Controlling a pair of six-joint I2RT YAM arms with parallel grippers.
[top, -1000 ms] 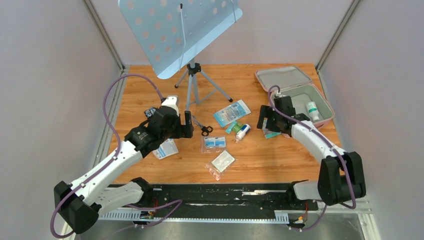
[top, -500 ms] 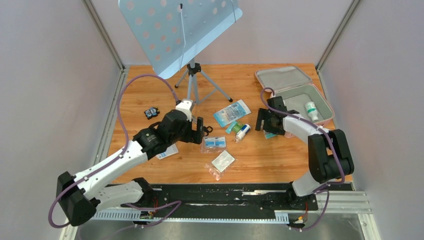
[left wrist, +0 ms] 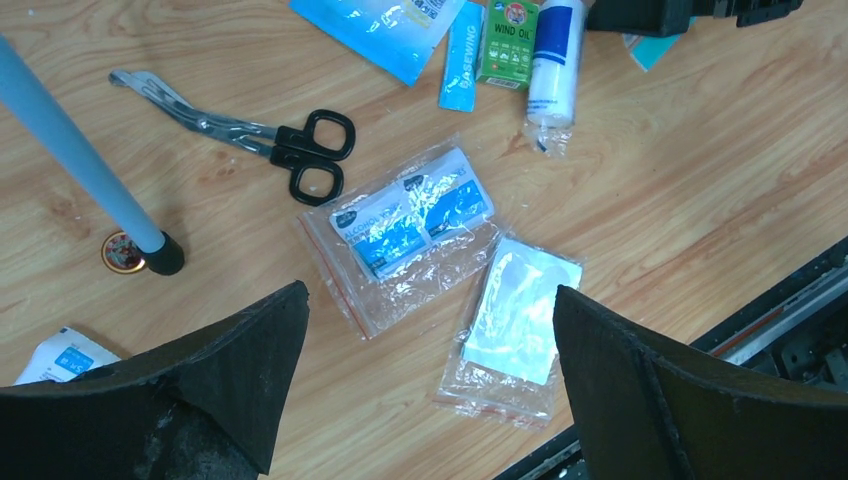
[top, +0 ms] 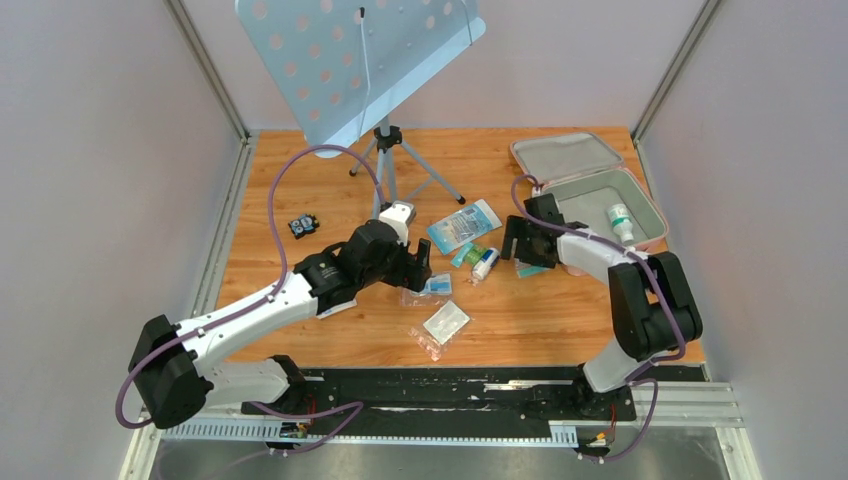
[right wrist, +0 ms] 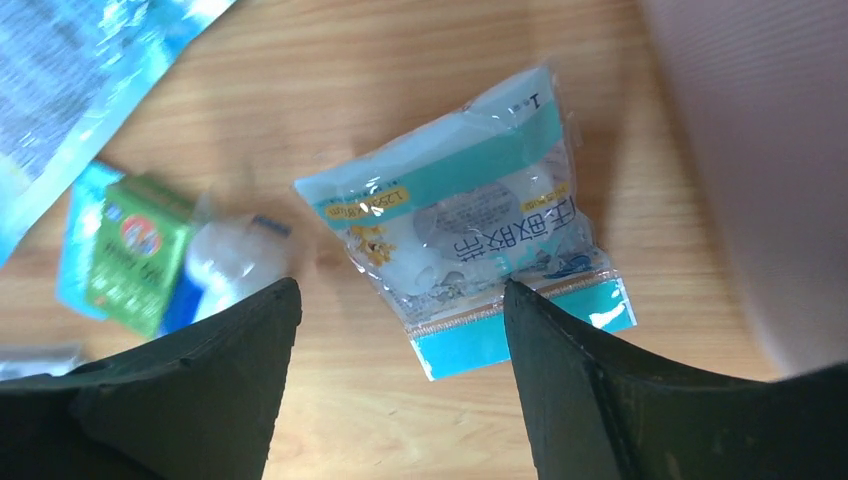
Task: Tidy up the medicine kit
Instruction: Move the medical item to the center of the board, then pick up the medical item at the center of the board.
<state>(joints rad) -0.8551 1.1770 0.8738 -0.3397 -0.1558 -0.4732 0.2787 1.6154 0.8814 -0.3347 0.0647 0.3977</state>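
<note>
The medicine kit (top: 566,157) lies open at the far right corner of the bench (top: 560,310), lid laid back, with a white green-banded bottle (top: 622,218) inside.

Compared with a second earlier, the right fingers (right wrist: 180,400) have drawn slightly left, away from the kit's near-left corner. The left fingers (left wrist: 200,400) have shifted a little to the right.

The kit's pink wall now stands just right of the right fingers, apart from them. These are spread and grasp nothing, straddling a teal-banded sachet (right wrist: 470,230) flat on the wood.

The left fingers, well apart from the kit, are fully released above a zip bag of blue-white pads (left wrist: 415,215), with the black-handled scissors (left wrist: 270,145) beyond.
</note>
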